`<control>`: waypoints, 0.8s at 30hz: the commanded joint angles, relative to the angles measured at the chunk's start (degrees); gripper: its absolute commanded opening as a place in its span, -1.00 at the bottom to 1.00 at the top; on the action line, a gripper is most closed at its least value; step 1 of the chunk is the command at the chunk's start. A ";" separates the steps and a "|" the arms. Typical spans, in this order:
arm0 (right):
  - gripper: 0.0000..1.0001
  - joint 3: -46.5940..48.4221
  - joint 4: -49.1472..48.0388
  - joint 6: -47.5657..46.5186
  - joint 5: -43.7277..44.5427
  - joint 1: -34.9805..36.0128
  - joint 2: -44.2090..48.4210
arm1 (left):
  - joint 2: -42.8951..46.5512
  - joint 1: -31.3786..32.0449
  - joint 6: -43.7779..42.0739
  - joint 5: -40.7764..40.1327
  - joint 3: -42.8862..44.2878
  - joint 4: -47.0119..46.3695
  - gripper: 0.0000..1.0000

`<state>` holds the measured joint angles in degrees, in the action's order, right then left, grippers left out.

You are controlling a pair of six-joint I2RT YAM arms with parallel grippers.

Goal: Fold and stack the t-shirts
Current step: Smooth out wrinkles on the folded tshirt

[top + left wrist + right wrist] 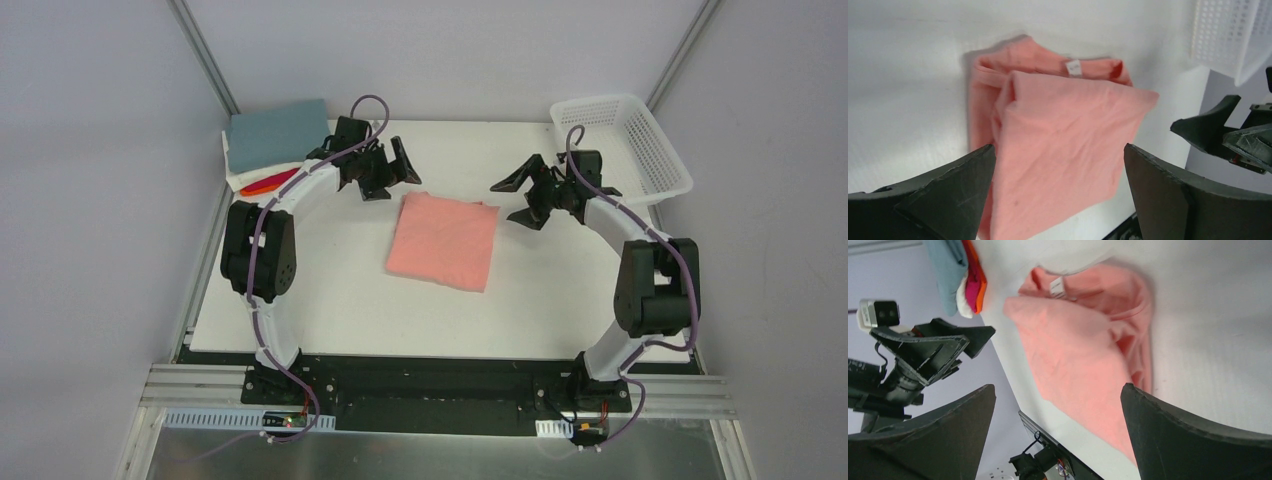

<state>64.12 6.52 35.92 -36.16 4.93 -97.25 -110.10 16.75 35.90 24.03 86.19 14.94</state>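
Item: salmon-pink t-shirt (pixel 443 240), folded, flat at the middle of the table (pixel 560 300), long axis near-to-far, slightly skewed. Left fingers (pixel 405 162) and right fingers (pixel 515 180) flank its far edge, spread wide, holding nothing. Folded stack (pixel 275 140) far-left; left arm nearer it.

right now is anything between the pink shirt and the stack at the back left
Only the left hand and its forearm. They sit on the straight line from the pink shirt to the stack, just off the shirt's far left corner. The hand is open and empty. No loose thing lies between them.
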 commanded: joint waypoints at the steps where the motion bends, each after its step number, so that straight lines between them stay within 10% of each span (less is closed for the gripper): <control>1: 0.99 -1.86 -3.11 0.26 0.20 3.59 5.05 | 3.14 3.69 -2.05 7.47 -0.40 -0.87 0.98; 24: 0.99 10.12 -9.03 0.55 6.74 5.85 -23.21 | -20.23 3.64 -1.01 1.34 9.98 0.09 0.98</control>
<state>73.14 -3.33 38.37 -33.63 11.07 -116.46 -127.28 20.88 35.18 27.86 96.95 13.76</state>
